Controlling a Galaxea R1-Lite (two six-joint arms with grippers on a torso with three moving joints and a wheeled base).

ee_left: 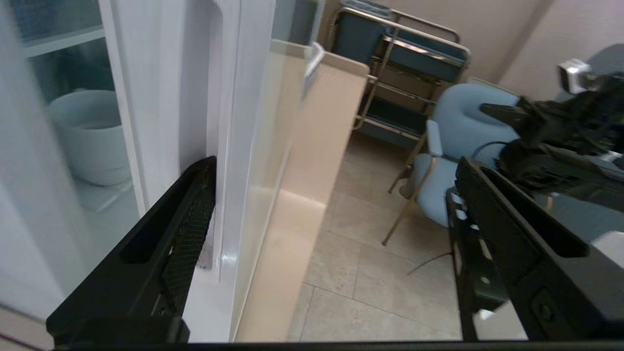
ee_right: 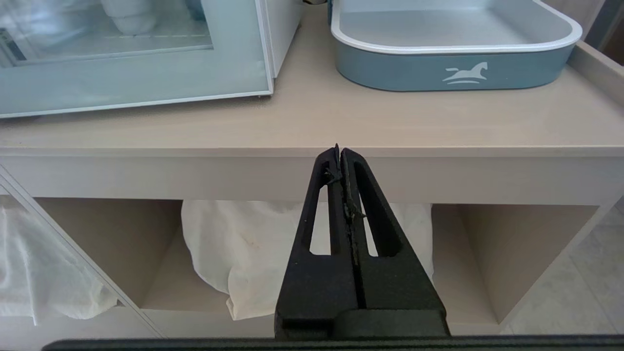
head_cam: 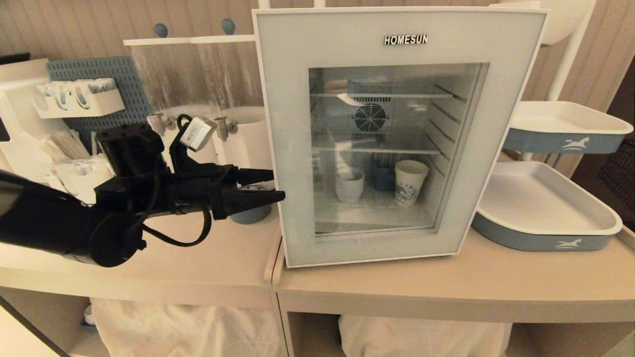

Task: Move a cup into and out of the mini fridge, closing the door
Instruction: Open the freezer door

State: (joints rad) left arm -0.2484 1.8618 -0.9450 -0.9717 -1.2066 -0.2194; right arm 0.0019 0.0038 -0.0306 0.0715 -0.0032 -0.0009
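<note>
The mini fridge (head_cam: pixel 297 148) stands on the counter with its pale blue-grey door (head_cam: pixel 402 248) partly open. Through the glass I see the white cup (head_cam: pixel 349 184) on the bottom shelf, beside a paper cup with blue print (head_cam: pixel 411 182). My left gripper (head_cam: pixel 275 186) is open and level at the door's left edge. In the left wrist view the door's edge (ee_left: pixel 234 146) lies between the fingers of the left gripper (ee_left: pixel 335 165): one finger (ee_left: pixel 185 229) is at the door's inner side behind the edge, and the other is out in front. My right gripper (ee_right: pixel 340 148) is shut and empty, low before the counter's front edge.
Two blue-and-white trays (head_cam: pixel 545 238) (head_cam: pixel 565 141) sit to the right of the fridge. White drink dispensers (head_cam: pixel 243 134) and a rack of small items (head_cam: pixel 79 99) stand behind the left arm. A blue bowl (head_cam: pixel 250 215) sits under the left gripper. A blue chair (ee_left: pixel 458 146) stands on the floor beyond.
</note>
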